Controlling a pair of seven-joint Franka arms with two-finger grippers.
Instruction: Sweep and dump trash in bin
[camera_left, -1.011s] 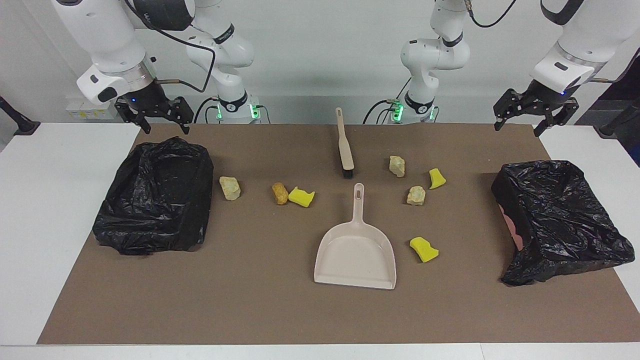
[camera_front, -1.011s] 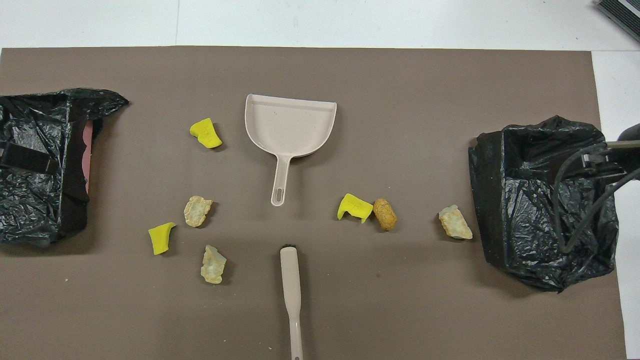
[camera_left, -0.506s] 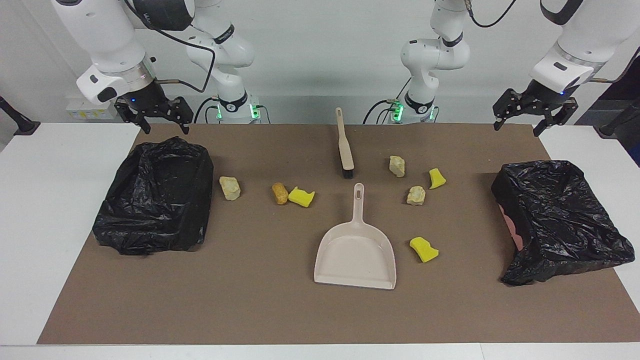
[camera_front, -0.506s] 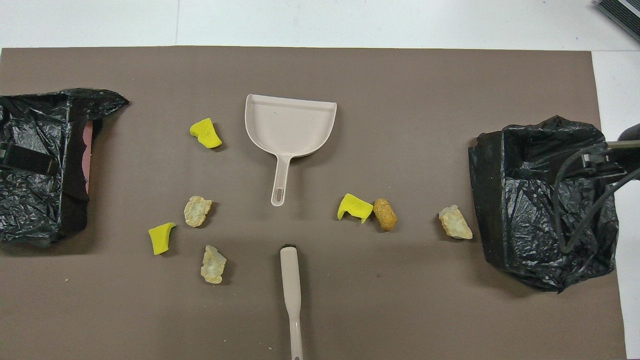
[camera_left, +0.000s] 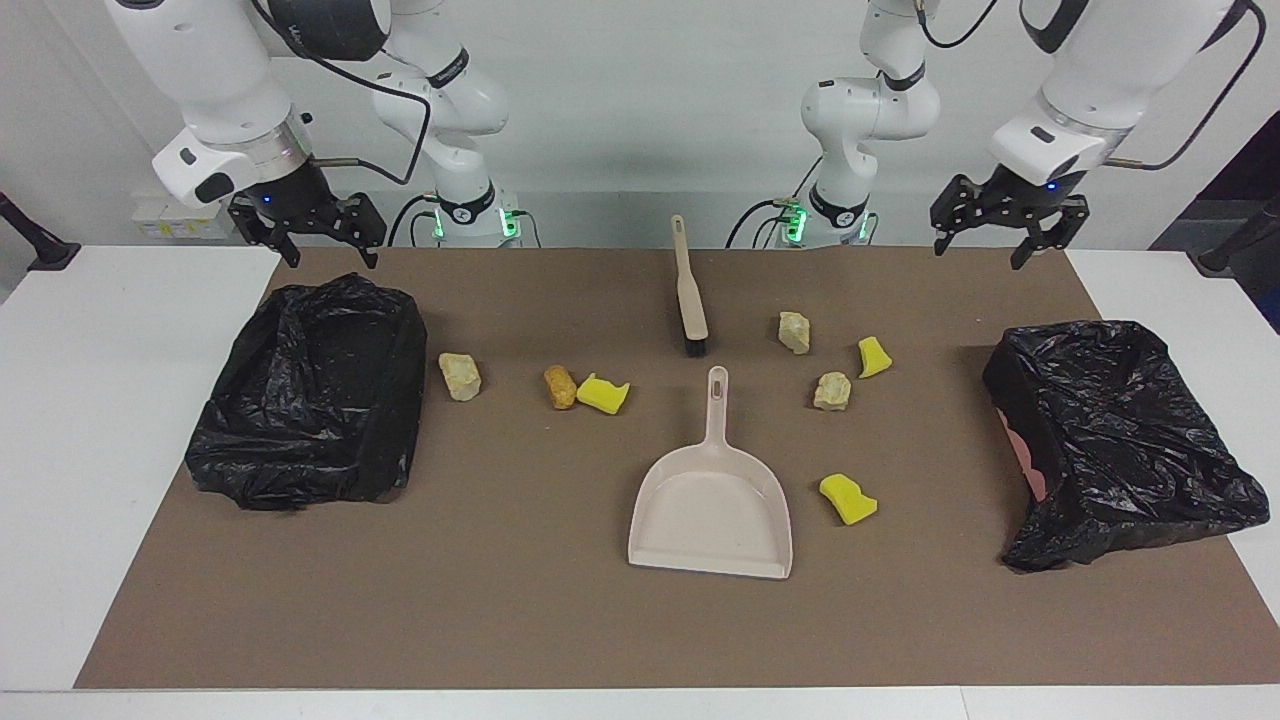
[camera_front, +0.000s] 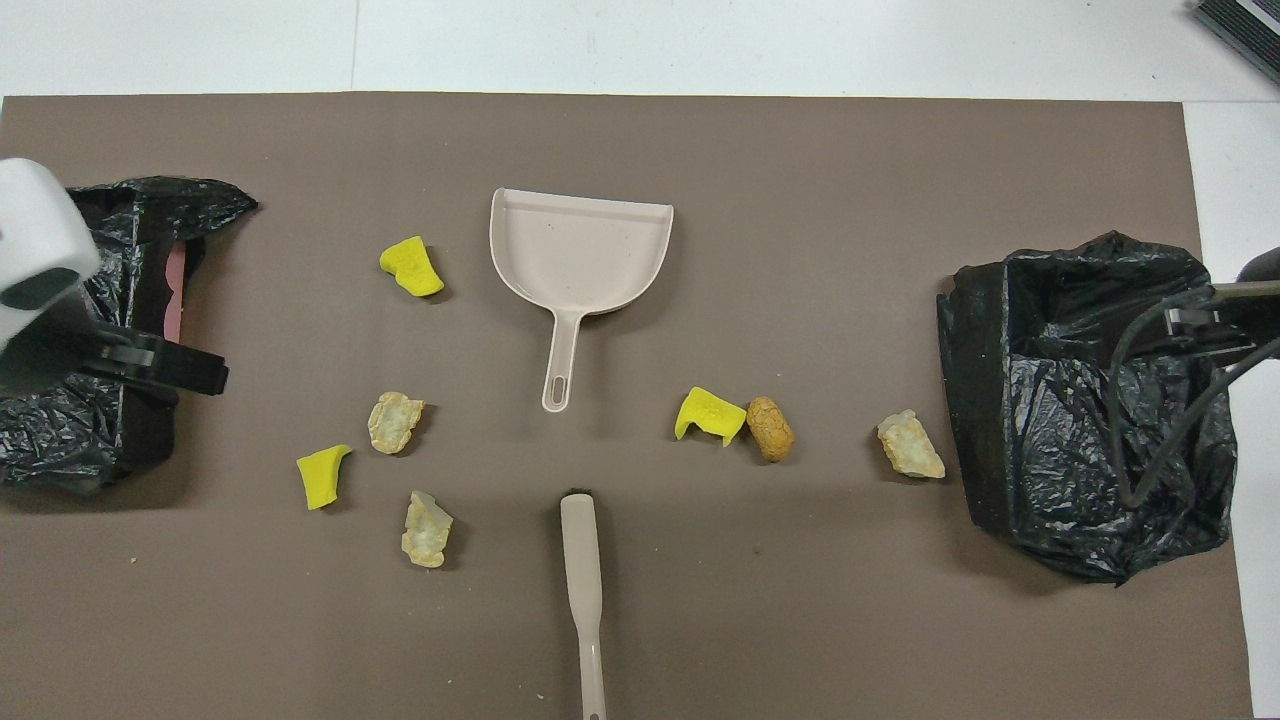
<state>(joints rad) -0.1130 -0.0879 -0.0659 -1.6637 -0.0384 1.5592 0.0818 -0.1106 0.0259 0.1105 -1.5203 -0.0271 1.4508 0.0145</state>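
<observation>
Both grippers hang spread and empty: the left gripper (camera_left: 1005, 232) and right gripper (camera_left: 305, 232) over the bench's (camera_left: 90, 400) mat (camera_left: 520, 600); trash (camera_left: 603, 393) lies loose.

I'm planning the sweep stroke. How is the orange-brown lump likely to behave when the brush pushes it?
The orange-brown lump looks rounded and oblong, so it may roll rather than slide. It touches a yellow sponge piece, which would probably get shoved along with it. It looks small, so likely light enough for the brush.
</observation>
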